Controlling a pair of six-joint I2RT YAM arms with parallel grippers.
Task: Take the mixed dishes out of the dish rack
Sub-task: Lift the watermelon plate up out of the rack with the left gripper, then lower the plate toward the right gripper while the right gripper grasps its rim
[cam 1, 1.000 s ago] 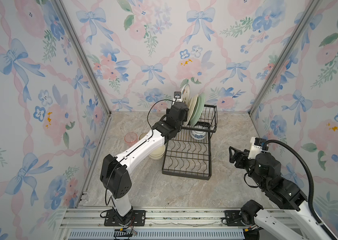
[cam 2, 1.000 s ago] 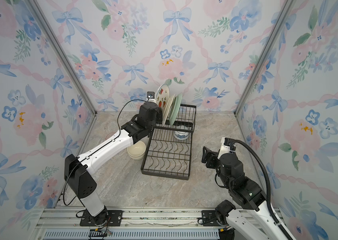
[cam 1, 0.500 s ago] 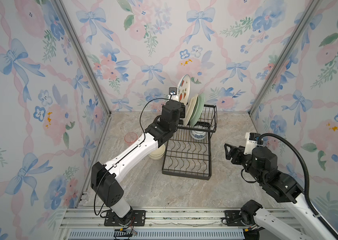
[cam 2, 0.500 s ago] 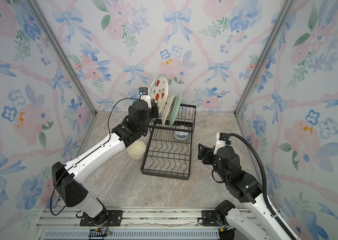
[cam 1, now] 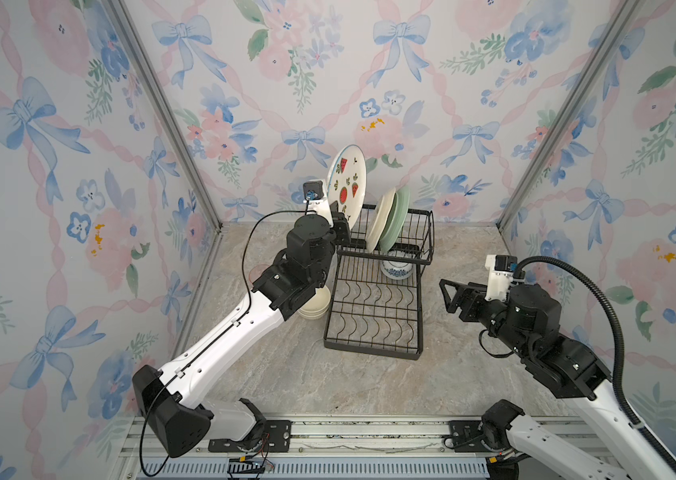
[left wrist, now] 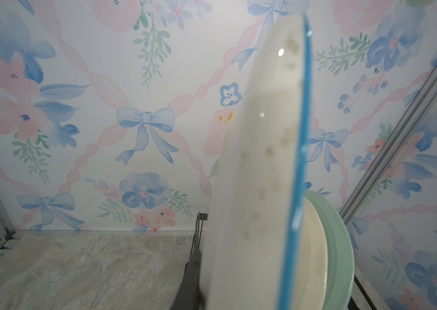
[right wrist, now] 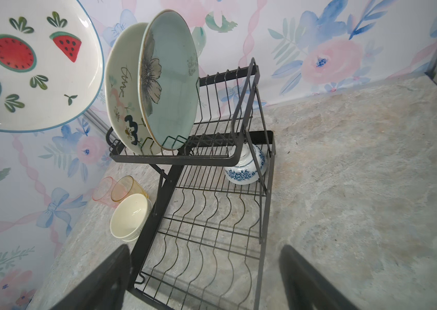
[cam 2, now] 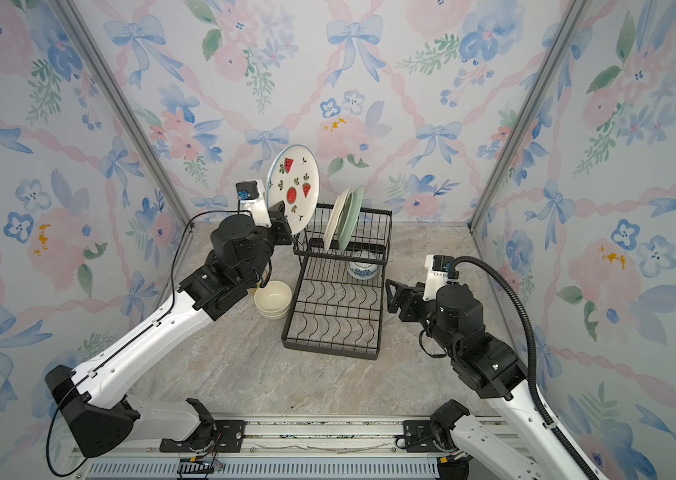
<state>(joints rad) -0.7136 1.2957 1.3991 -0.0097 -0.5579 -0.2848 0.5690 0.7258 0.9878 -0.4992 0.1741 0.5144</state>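
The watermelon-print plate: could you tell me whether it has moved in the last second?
Yes. The watermelon-print plate, clamped in the left gripper, has risen and shifted left, out of the dish rack.

The left arm [cam 1: 228, 332] reaches up and forward from its base, with the elbow low and the wrist lifted high. The left hand [cam 1: 340, 222] points roughly level, its jaws pinched on the lower rim of the plate [cam 1: 346, 183] and carrying it on edge in the air. One dark finger [left wrist: 193, 279] lies against the plate's back in the left wrist view. The right arm [cam 1: 556, 357] is bent, its forearm roughly level and aimed toward the middle. The right hand [cam 1: 446, 293] hovers with jaws spread wide and holds nothing. Both its fingers [right wrist: 104, 281] show in the right wrist view.
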